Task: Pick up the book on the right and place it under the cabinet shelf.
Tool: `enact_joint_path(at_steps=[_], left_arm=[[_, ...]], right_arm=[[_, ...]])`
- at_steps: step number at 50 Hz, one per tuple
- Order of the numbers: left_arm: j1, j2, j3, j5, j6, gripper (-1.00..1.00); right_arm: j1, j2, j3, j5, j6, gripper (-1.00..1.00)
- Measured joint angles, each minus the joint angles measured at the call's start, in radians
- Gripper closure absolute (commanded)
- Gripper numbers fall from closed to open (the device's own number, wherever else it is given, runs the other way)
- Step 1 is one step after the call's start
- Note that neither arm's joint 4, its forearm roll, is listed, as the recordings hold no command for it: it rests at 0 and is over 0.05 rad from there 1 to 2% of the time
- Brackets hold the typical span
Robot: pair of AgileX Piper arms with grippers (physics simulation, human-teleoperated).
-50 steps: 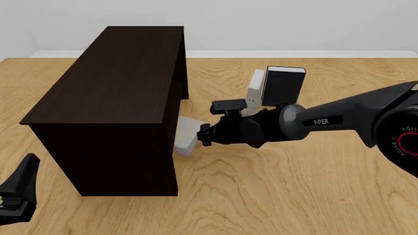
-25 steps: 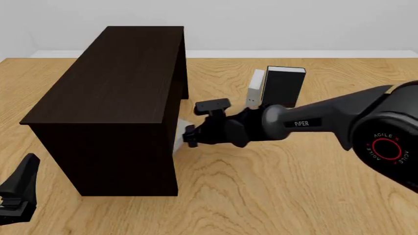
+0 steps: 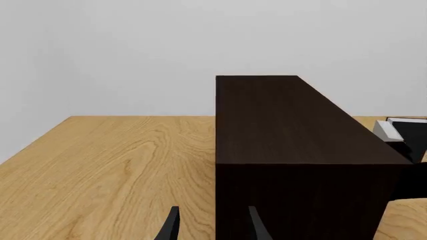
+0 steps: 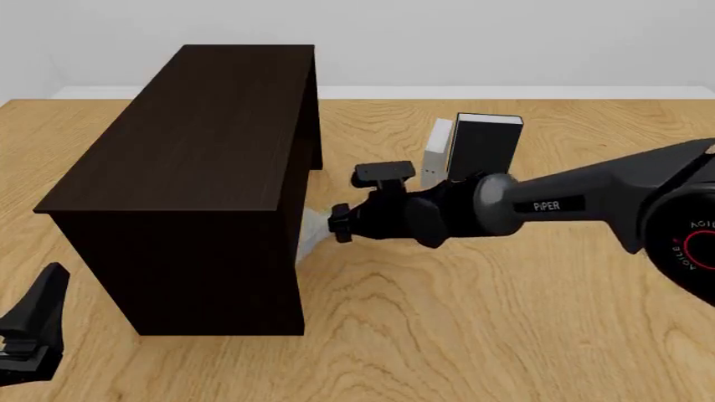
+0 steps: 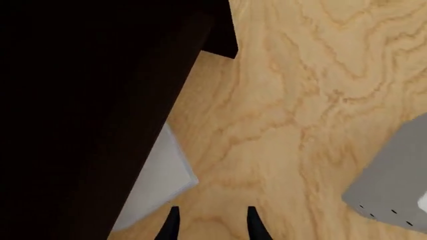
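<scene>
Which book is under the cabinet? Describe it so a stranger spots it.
Find the dark cabinet on the table's left. Low on its right side a pale grey book pokes out of the recess, by the right gripper. The black book and the other grey book stand upright in the open behind it.

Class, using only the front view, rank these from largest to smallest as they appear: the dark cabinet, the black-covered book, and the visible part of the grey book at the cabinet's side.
1. Cabinet, by far the largest.
2. Black-covered book.
3. Grey book, only a sliver showing; most of it is hidden under the cabinet, so its true size is unsure.
</scene>
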Motion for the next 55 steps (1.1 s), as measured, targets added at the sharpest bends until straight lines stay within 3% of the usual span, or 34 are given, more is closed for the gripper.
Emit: enact_joint_path(at_steps=[30,55], left_arm=[[-0.001,-0.002,0.000,0.003,0.000,-1.00],[-0.001,-0.002,-0.001,0.003,0.000,-1.00]], right_arm=[[-0.022,-0.441,0.312,-0.103,-0.028,-1.00],[-0.132,-0.803,0.483,-0.060,-0.141,-1.00]])
